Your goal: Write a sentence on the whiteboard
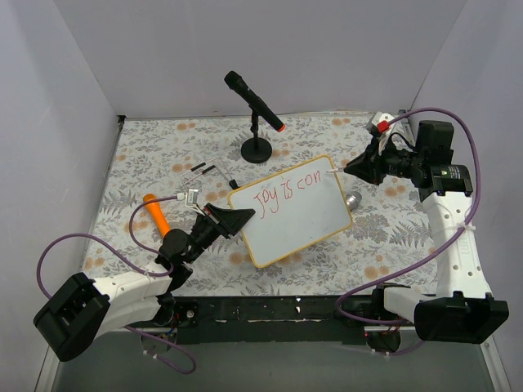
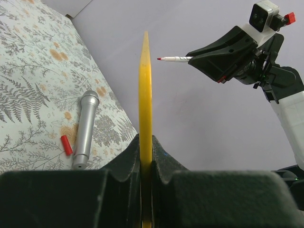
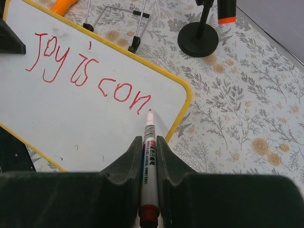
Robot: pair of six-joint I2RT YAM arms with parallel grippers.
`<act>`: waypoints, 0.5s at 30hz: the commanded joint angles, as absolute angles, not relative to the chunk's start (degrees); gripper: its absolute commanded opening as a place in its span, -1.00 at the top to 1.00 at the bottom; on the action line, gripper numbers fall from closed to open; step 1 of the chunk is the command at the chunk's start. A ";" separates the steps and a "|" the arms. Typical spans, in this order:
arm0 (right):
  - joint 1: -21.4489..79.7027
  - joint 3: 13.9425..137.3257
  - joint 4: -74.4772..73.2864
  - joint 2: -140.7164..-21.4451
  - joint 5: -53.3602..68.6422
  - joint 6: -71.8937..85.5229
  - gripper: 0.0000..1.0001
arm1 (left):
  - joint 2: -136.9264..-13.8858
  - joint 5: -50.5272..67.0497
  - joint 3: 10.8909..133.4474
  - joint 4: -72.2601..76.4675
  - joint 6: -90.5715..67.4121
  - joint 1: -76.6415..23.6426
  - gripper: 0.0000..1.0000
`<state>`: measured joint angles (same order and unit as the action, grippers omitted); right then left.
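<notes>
My left end effector (image 1: pixel 237 219) is clamped narrow on the left edge of the small, glossy rectangular whiteboard (image 1: pixel 290 208), its ribbed black fingers (image 2: pixel 126 161) pinching the thin yellowish frame with rounded corners. The board sits askew near the middle of the matte fern-and-flower patterned tabletop (image 1: pixel 392 237). Slanting across its upper part is the red handwriting (image 1: pixel 286 189), loose marker strokes reading "Joy is con". My right end effector (image 1: pixel 347 170) is closed around a slim white marker (image 3: pixel 148 161) with a red tip, which points just beside the final "n". I cannot tell whether the tip touches. A smooth silver microphone (image 2: pixel 85 128) lies beside the board's far edge, with a small red cap (image 2: pixel 66 145) next to it.
</notes>
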<state>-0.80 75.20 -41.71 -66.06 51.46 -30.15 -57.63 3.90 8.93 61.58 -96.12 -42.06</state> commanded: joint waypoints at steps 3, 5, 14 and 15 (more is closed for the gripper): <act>-0.97 75.50 -39.64 -65.65 51.50 -29.62 0.97 | -55.46 4.04 10.37 66.71 -97.65 -41.66 1.00; -0.97 75.41 -39.38 -65.74 50.81 -29.53 0.97 | -55.63 4.04 10.46 66.62 -97.65 -41.66 1.00; -1.05 75.76 -37.79 -66.71 47.55 -28.39 0.97 | -57.04 4.57 11.07 66.80 -97.65 -41.40 1.00; -1.05 75.67 -37.53 -66.80 46.94 -28.30 0.97 | -57.13 4.66 11.25 66.71 -97.56 -41.31 1.00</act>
